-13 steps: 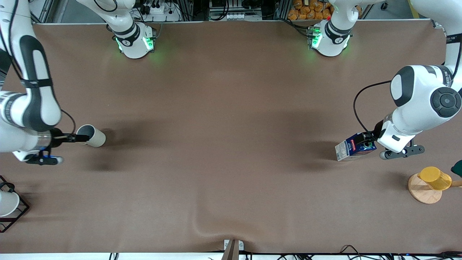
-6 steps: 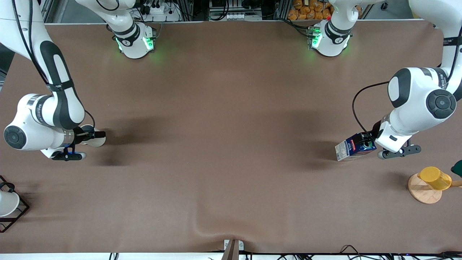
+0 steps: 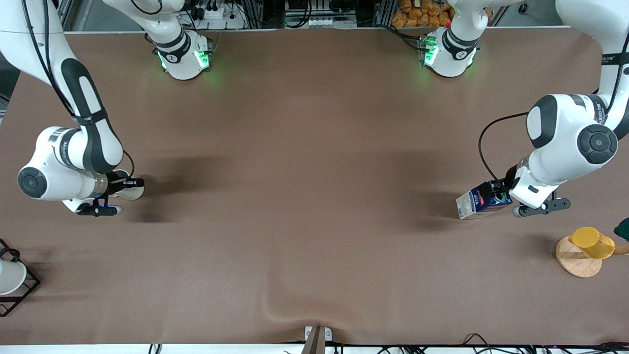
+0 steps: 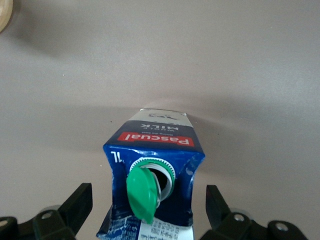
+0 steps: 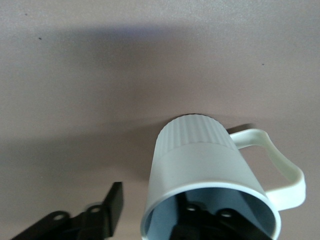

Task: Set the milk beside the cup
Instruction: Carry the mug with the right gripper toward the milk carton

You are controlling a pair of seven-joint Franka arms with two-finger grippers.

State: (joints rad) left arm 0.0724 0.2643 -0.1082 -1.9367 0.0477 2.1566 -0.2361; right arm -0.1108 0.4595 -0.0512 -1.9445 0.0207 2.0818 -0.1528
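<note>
The whole table [image 3: 314, 196] is seen from high across it, while the milk [image 4: 152, 170] and the cup [image 5: 210, 185] are each viewed closely from a wrist.

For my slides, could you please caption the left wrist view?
Left tool open, its fingers either side of the milk, standing on the brown table.

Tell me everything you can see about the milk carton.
The milk carton stands on the brown table toward the left arm's end, farther from the front camera than the yellow cup. It has a dark-blue gabled top, a red label band, white sides and a green cap flipped open. The left pincer straddles it, fingers open and apart from its sides.
</note>
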